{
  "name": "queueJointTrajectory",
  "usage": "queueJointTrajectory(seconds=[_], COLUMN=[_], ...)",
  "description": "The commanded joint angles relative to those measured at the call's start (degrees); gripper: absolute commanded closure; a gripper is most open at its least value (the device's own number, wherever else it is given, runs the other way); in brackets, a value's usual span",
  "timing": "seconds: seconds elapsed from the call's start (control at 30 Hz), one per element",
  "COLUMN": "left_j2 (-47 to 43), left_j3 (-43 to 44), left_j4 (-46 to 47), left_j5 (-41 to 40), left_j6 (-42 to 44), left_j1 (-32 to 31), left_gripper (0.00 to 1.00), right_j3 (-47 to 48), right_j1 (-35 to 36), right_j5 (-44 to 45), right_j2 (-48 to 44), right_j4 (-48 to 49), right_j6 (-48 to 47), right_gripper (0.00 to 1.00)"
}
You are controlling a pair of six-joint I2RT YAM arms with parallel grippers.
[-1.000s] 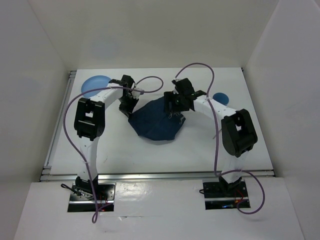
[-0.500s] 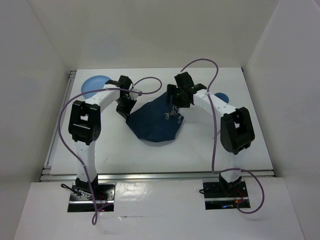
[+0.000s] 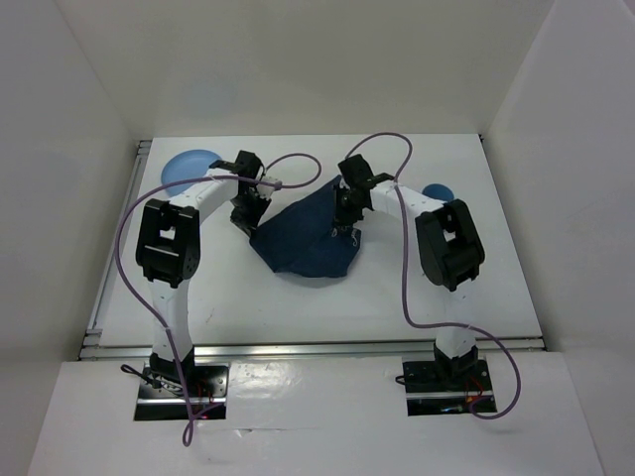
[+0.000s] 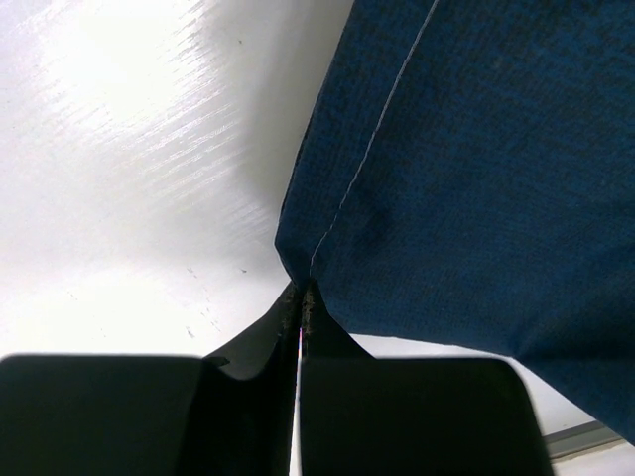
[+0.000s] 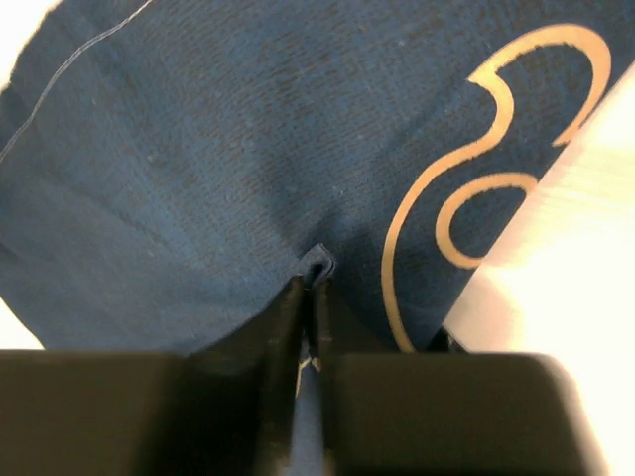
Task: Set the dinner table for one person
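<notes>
A navy cloth placemat lies crumpled in the middle of the white dinner table. My left gripper is shut on the cloth's left corner; the left wrist view shows the hem running into the pinched jaws of that gripper. My right gripper is shut on a small fold at the cloth's right side. In the right wrist view that gripper pinches the fold beside a gold printed line.
A light blue plate sits at the far left of the table, behind the left arm. A smaller blue dish lies at the far right, partly behind the right arm. A metal rail runs along the near edge.
My right gripper has moved left and down onto the cloth and shut on a fold of it. The right arm has swung inward. The left gripper has kept its hold.
</notes>
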Motion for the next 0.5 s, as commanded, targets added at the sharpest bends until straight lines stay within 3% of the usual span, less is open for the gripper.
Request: queueJointTrajectory(seconds=[0.0, 0.2, 0.3, 0.47], left_j2=[-3.55, -8.82, -12.15, -22.06], left_j3=[0.38, 8.78, 17.30, 22.35], left_j4=[0.08, -2.28, -8.50, -14.14], left_j5=[-0.22, -3.64, -0.41, 0.13], left_j6=[0.05, -1.28, -1.28, 3.90], left_j1=[-0.18, 6.49, 14.04, 16.88], left_gripper=[1.00, 1.00, 1.00, 1.00], right_j3=[-0.31, -1.55, -1.63, -5.68], right_j1=[-0.31, -0.93, -0.93, -1.46], right_j5=[-0.25, 5.53, 8.54, 6.97], right_j2=[-1.93, -12.82, -21.95, -39.25], right_j4=[3.88, 2.49, 1.16, 4.50], right_j6=[-0.81, -2.74, -2.74, -2.74], right_gripper=[0.97, 1.00, 1.00, 1.00])
